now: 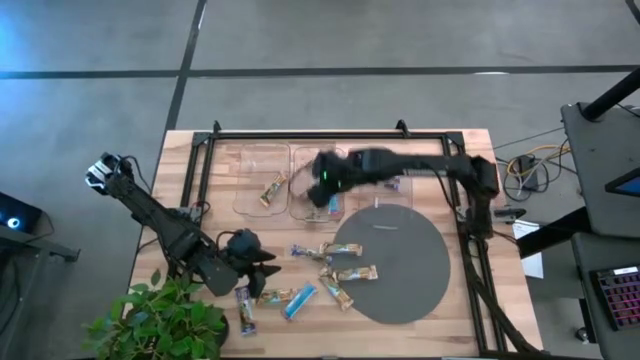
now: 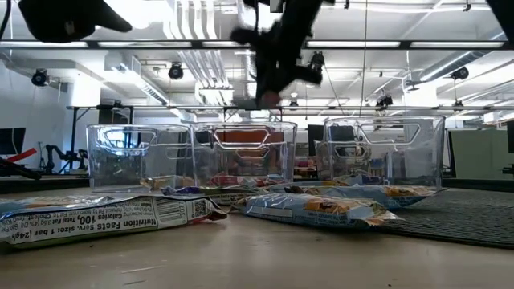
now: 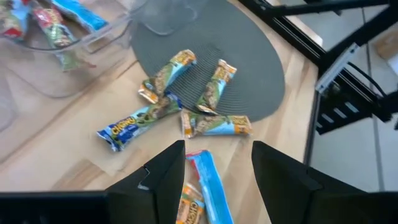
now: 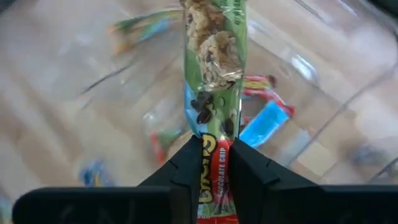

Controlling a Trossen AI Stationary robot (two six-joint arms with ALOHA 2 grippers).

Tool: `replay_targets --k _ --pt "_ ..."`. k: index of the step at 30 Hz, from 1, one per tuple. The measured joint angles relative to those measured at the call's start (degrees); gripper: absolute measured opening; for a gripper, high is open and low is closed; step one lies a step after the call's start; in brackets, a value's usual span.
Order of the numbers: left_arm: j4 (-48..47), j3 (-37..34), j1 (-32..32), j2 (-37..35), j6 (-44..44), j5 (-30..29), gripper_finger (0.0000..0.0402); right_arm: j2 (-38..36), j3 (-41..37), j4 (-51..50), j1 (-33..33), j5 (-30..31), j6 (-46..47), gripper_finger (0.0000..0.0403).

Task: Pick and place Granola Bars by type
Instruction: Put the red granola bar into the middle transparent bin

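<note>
While right claw [image 4: 214,163] hangs over middle bin [image 1: 312,182], fingers clenched on green bar [image 4: 213,62], bar dangles lengthwise above bin floor. Blue bar [image 4: 264,122] and red bar [image 4: 259,83] lie inside same bin. Left bin [image 1: 258,180] holds one yellow bar [image 1: 272,188]. Left claw [image 3: 217,163] released, jaws spread, hovering at table's [image 1: 450,315] 7 o'clock corner over light-blue bar [image 3: 208,186]. Loose bars [image 1: 335,272] cluster mid-table, some on grey mat's [image 1: 405,275] 9 o'clock rim. Plant [image 1: 160,322] at 7 o'clock edge.

bar [image 4: 211,74]: green wrapper | mat [image 1: 420,290]: grey | bins [image 2: 241,152]: clear
</note>
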Motion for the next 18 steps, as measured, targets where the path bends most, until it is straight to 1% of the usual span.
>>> replay_targets --k 2,5,6,7,9,12,15,18 --pt "0.13 -0.51 0.06 0.01 -0.29 -1.28 0.017 0.88 -2.44 4.1 -3.71 -4.9 1.74 0.0075" --pt "0.37 -1.51 0.69 0.0 -0.73 -2.28 0.017 2.35 -5.71 10.76 -6.52 -15.17 3.6 0.0101" --pt "0.36 -1.99 0.91 0.02 -0.83 -2.17 0.017 2.49 -6.54 12.83 -6.7 -17.14 3.77 0.011" --pt "0.39 -2.54 1.21 0.02 -1.14 -1.89 0.017 2.51 -7.31 14.4 -6.68 -17.82 3.77 0.012" --pt "0.45 -3.67 1.81 0.02 -2.05 -0.91 0.017 2.19 -8.23 16.27 -6.09 -16.84 2.77 0.0139" --pt "0.78 -5.44 2.41 0.02 -2.85 1.3 0.017 1.2 -8.24 16.0 -4.23 -10.47 -1.77 0.0166" --pt "2.36 -6.77 3.13 0.04 -2.94 3.29 0.017 -1.03 -7.68 15.61 -1.12 -4.45 -10.49 0.0191" --pt "2.31 -7.72 5.17 0.4 -3.83 8.48 0.017 -3.85 -7.55 14.77 3.02 1.42 -18.41 0.0215"
